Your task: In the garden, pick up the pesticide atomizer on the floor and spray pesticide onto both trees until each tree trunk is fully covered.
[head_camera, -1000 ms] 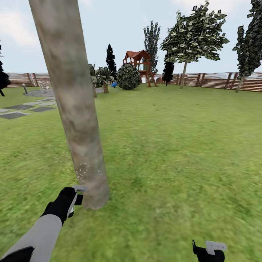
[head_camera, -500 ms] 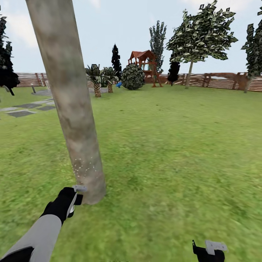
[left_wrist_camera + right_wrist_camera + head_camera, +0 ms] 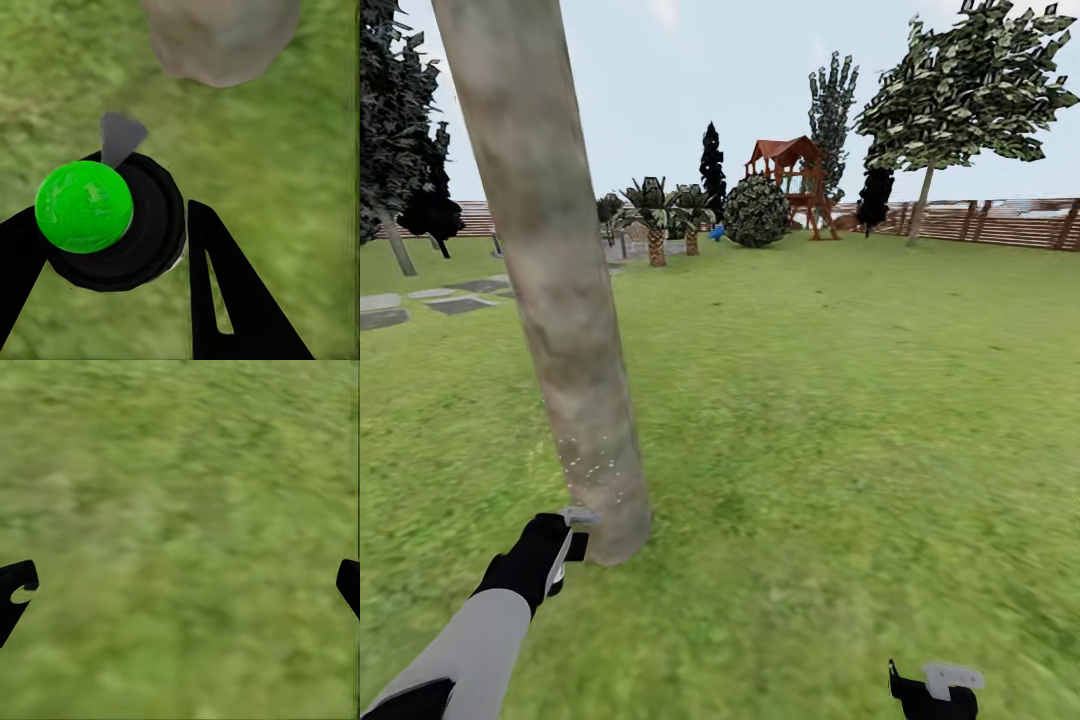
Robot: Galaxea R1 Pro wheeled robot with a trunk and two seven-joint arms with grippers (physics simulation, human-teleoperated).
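Taking the tree trunk (image 3: 565, 300) as the landmark: left of it and far back stand a dark-leaved tree (image 3: 400, 130) and grey stepping stones (image 3: 420, 300) on the lawn (image 3: 840, 400). Just left of the trunk's base, the left gripper (image 3: 565, 555) hangs low over the grass, its tip almost at the bark. In the left wrist view its black fingers (image 3: 232, 300) are clamped around the pesticide atomizer (image 3: 112, 221), a black round body with a bright green cap, and a grey nozzle points toward the trunk's foot (image 3: 221, 37). The trunk itself is a thick, mottled beige-grey column leaning slightly left as it rises, with fine white specks scattered low on it, just above the gripper. Right of the trunk and far off are short palms (image 3: 655, 215), a round bush (image 3: 757, 210), a red-roofed play tower (image 3: 790, 180), a leafy tree (image 3: 960, 90) and a brown slat fence (image 3: 1000, 222). Well right of the trunk, near the camera, the right gripper (image 3: 180, 585) hangs over bare grass, its fingers spread wide, holding nothing
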